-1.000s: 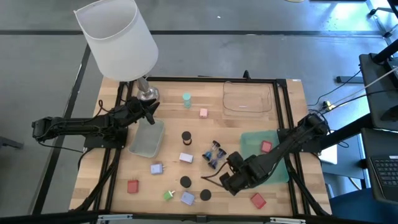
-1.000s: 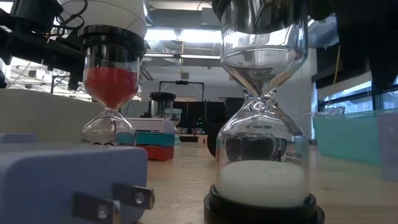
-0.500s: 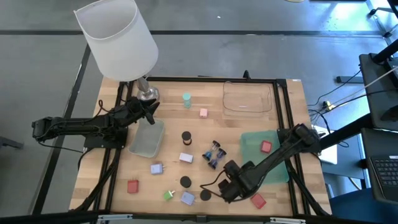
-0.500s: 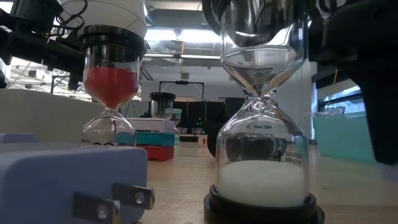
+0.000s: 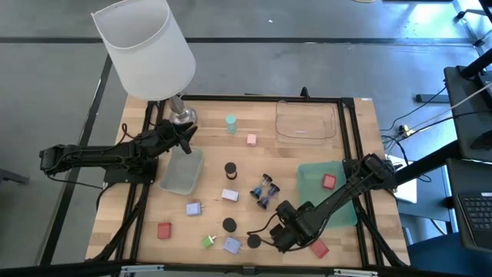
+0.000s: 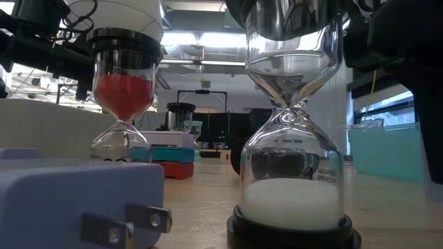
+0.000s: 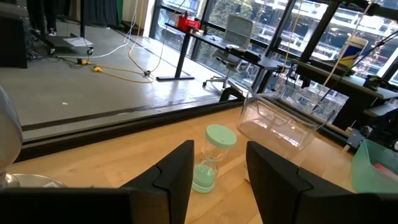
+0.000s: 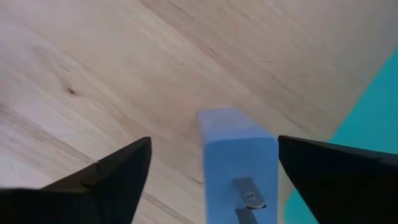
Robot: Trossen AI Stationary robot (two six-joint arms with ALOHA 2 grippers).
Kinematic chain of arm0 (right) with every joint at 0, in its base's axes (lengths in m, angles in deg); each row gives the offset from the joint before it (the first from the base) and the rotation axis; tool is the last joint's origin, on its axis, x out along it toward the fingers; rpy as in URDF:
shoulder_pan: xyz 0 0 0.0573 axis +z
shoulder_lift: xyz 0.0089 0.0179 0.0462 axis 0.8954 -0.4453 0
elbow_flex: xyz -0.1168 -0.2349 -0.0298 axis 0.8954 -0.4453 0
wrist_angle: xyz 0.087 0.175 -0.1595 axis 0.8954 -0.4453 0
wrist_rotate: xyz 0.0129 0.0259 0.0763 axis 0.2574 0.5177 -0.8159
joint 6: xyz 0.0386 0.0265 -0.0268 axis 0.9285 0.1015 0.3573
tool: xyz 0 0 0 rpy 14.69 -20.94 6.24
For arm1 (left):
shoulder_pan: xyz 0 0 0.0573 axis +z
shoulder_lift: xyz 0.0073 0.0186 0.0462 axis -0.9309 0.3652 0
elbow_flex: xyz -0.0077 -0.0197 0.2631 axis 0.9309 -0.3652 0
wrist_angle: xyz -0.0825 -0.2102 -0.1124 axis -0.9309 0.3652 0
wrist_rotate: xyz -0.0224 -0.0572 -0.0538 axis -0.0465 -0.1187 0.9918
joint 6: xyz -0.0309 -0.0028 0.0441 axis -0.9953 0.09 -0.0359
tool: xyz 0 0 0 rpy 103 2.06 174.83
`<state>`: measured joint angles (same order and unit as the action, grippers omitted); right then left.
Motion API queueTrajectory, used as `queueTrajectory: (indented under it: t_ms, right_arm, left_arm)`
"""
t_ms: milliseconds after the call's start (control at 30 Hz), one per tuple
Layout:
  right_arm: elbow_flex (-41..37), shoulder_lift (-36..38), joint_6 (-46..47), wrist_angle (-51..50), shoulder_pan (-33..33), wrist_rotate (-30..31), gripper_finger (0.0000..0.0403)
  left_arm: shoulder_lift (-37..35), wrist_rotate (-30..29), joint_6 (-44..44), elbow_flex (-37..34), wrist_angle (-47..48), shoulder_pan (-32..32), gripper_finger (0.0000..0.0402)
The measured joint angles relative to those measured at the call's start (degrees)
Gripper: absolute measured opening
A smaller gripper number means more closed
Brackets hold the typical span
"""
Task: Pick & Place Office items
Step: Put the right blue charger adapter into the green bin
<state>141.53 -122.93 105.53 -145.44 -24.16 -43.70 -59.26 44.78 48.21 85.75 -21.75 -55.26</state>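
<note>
Trouble could have come from the squeeze itself. The right hand (image 5: 280, 233) hung low over the wooden bench (image 8: 93, 74) with its two dark fingers (image 8: 118, 171) spread wide. Between them sat the lilac-blue plastic block with a metal plug prong on its face (image 8: 239, 155), with clear wood showing only on its left side. No grip, then, and nothing held.

The block did not look centred in that gap. It sat closer to one finger than to the other, so on closing the near finger would probably meet it first. It could then skid across the smooth wood or twist out of line. Its square corners and flat sides should grip well if both pads land flush. A pinch on an edge or on the prong might squirt it loose.

Just beyond the hand lay the translucent green tray (image 5: 311, 175), its edge showing past the far finger in the wrist view. A shove that way could knock the block against the rim. A red block (image 5: 319, 248) lay just beside the hand and a black round cap (image 5: 254, 241) on its other side, so a sloppy sweep could jostle either.

Far across the bench, the left hand (image 5: 186, 136) waited with fingers partly open on nothing.
</note>
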Motion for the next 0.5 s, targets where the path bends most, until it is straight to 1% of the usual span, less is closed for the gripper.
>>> queueTrajectory:
  t_ms: [133,400,467,500]
  right_arm:
    - [0.0,0.0,-0.1,0.0,0.0,0.4,0.0282]
    - [0.0,0.3,-1.1,0.3,0.3,0.2,0.015]
    - [0.0,1.1,-1.2,0.4,0.8,1.0,0.0124]
    - [0.0,1.7,-1.2,0.4,1.1,1.9,0.0118]
  left_arm:
    - [0.0,0.0,0.0,0.0,0.0,0.0,0.0143]
    - [0.0,0.0,0.0,0.0,0.0,0.0,0.0143]
    - [0.0,0.0,0.0,0.0,0.0,0.0,0.0143]
    - [0.0,0.0,0.0,0.0,0.0,0.0,0.0143]
